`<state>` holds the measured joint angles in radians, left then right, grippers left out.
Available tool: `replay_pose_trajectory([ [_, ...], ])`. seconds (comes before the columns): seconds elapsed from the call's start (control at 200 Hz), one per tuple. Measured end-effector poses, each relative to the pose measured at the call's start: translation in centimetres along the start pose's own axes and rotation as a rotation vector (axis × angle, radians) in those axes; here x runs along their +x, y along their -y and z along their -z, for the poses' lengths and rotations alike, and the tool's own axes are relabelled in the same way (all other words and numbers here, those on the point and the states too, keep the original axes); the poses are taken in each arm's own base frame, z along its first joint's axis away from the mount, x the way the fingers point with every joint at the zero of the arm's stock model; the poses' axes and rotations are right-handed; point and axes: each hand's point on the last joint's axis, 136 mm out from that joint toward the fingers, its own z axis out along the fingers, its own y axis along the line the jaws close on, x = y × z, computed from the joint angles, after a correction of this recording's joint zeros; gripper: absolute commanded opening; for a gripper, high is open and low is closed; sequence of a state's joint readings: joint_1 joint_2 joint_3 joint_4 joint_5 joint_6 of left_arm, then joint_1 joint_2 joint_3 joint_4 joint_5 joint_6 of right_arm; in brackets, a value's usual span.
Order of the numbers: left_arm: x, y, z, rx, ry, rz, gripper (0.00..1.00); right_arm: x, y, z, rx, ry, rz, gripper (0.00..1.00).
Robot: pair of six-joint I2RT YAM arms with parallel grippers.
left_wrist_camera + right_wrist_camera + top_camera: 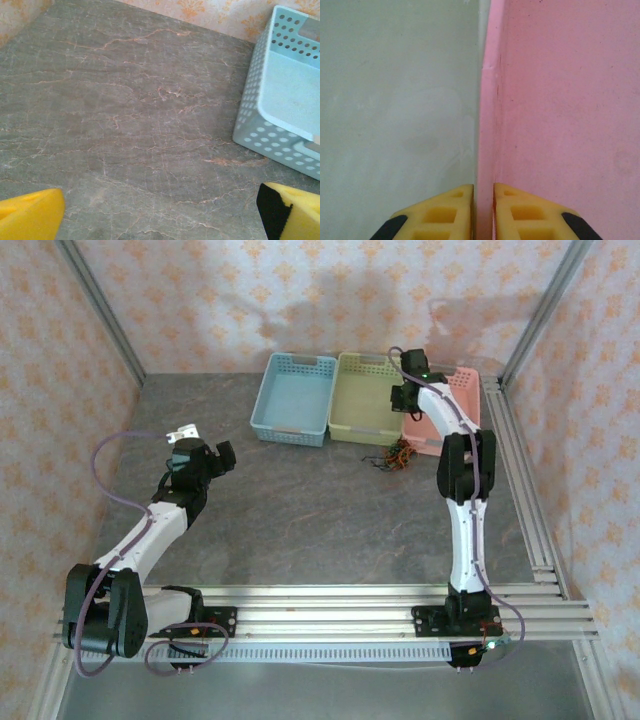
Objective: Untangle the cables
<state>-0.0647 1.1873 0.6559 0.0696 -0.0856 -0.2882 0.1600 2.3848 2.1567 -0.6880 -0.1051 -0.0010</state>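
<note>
The cables (391, 455) lie as a small clump of thin red, orange and black wires on the table, just in front of the green and pink baskets. My right gripper (404, 402) is behind them, pointing down at the seam between those two baskets. In the right wrist view the right gripper (483, 210) has its yellow fingers closed on either side of the pink basket's left wall (488, 100). My left gripper (226, 454) hovers over bare table at the left, far from the cables. Its jaws stand wide open with nothing between them, as the left gripper (160, 215) shows.
Three baskets stand in a row at the back: blue (290, 430), green (355, 430) and pink (470, 375). The blue basket (260, 125) is to the right of the left gripper. The green basket's floor (395, 100) lies left of the gripped wall. Patterned walls enclose the table.
</note>
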Motion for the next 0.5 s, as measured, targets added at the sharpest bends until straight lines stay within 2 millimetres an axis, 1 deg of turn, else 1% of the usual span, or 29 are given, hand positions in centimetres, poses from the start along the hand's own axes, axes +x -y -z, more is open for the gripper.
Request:
replay_pose_trajectory([
  [0.105,0.0,0.0,0.0,0.0,0.0,0.0,1.0,-0.3,-1.6,-0.2,-0.016,0.007,0.025,0.14],
  [0.21,0.0,0.0,0.0,0.0,0.0,0.0,1.0,-0.5,-2.9,-0.4,-0.028,0.012,0.05,0.14],
  [0.355,0.0,0.0,0.0,0.0,0.0,0.0,1.0,-0.6,-3.8,-0.7,-0.043,0.007,0.064,0.15],
  [0.5,0.0,0.0,0.0,0.0,0.0,0.0,1.0,-1.3,-4.3,-1.1,-0.066,0.019,0.062,0.16],
])
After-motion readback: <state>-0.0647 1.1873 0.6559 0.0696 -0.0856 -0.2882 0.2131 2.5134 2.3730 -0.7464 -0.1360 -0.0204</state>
